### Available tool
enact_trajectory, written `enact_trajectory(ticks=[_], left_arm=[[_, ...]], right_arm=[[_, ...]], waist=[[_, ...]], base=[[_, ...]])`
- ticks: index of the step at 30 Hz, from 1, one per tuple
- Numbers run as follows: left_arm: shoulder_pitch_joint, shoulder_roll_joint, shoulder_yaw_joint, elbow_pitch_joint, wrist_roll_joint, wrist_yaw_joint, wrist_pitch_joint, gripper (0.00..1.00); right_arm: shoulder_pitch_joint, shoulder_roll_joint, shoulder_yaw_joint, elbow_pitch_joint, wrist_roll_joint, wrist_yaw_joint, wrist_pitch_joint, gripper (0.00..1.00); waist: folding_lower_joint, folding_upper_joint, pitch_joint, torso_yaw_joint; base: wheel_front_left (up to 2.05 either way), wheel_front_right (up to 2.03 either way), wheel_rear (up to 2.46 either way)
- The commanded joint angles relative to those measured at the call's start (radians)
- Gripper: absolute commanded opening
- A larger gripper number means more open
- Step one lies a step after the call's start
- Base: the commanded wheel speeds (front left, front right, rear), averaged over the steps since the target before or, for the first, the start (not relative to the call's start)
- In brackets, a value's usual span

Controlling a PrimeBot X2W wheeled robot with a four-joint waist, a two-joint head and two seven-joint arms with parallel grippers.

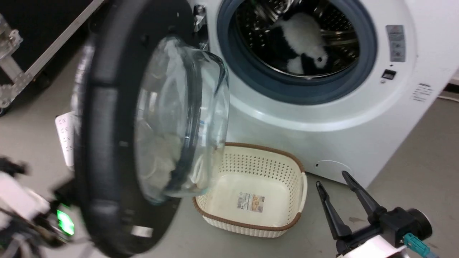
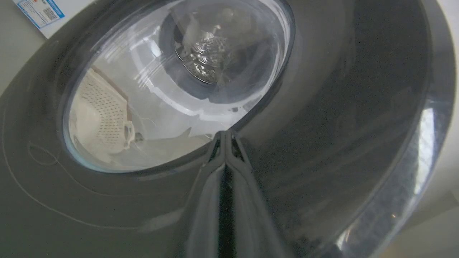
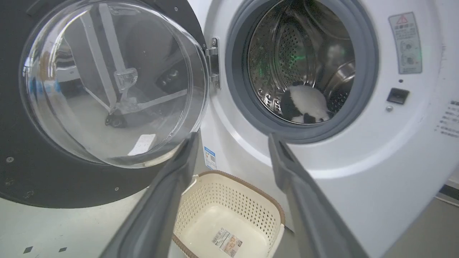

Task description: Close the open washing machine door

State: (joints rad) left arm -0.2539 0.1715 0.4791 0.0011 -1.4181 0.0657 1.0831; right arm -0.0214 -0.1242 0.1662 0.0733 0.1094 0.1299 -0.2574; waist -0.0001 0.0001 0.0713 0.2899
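Fingers together, the left gripper [image 2: 225,138] is resting against the outer face of the black-rimmed round glass washing machine door [image 1: 102,143], pointing toward the steel drum [image 1: 340,36].

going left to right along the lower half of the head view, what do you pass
left forearm (blurred) → washing machine door → basket → right gripper

Dark right pincer [image 1: 330,178], teal cable plug [image 1: 412,240]
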Motion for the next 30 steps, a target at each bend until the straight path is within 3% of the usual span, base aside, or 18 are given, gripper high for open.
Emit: enact_trajectory(ticks=[1, 5, 8, 11, 16, 22, 30], left_arm=[[0.031, -0.024, -0.018, -0.018, -0.005, -0.008, 0.01, 0.0], [0.107, -0.095, -0.079, -0.083, -0.032, -0.013, 0.012, 0.0], [0.166, -0.118, -0.147, -0.125, -0.088, -0.018, -0.025, 0.0], [0.229, -0.12, -0.271, -0.152, -0.163, -0.029, -0.115, 0.0], [0.263, -0.121, -0.469, -0.148, -0.24, -0.085, -0.317, 0.0], [0.173, -0.121, -0.633, -0.069, -0.262, -0.141, -0.499, 0.0], [-0.078, -0.121, -0.689, 0.103, -0.278, -0.178, -0.777, 0.0]], right_arm=[[0.012, 0.005, -0.007, 0.002, -0.006, 0.001, -0.004, 1.0], [0.015, 0.005, -0.02, 0.0, -0.011, 0.001, -0.004, 1.0], [0.004, 0.003, -0.029, -0.006, -0.013, 0.001, -0.004, 1.0], [-0.006, 0.0, -0.039, -0.011, -0.012, 0.001, -0.004, 1.0], [-0.037, -0.004, -0.049, -0.027, -0.01, 0.001, -0.004, 1.0], [-0.072, -0.007, -0.065, -0.03, 0.003, 0.001, -0.004, 1.0], [-0.106, 0.014, -0.068, -0.022, 0.021, 0.001, -0.004, 1.0]], waist=[[0.0001, -0.0001, -0.009, -0.012], [0.0001, -0.0001, -0.002, -0.05], [0.0001, -0.0001, 0.011, -0.092], [0.0001, -0.0001, 0.033, -0.14], [0.0001, -0.0001, 0.091, -0.249], [0.0001, -0.0001, 0.165, -0.395], [0.0001, -0.0001, 0.24, -0.578]], base=[[0.0, 0.0, 0.0], [0.0, 0.0, 0.0], [0.0, 0.0, 0.0], [0.0, 0.0, 0.0], [0.0, 0.0, 0.0], [0.0, 0.0, 0.0], [0.0, 0.0, 0.0]])
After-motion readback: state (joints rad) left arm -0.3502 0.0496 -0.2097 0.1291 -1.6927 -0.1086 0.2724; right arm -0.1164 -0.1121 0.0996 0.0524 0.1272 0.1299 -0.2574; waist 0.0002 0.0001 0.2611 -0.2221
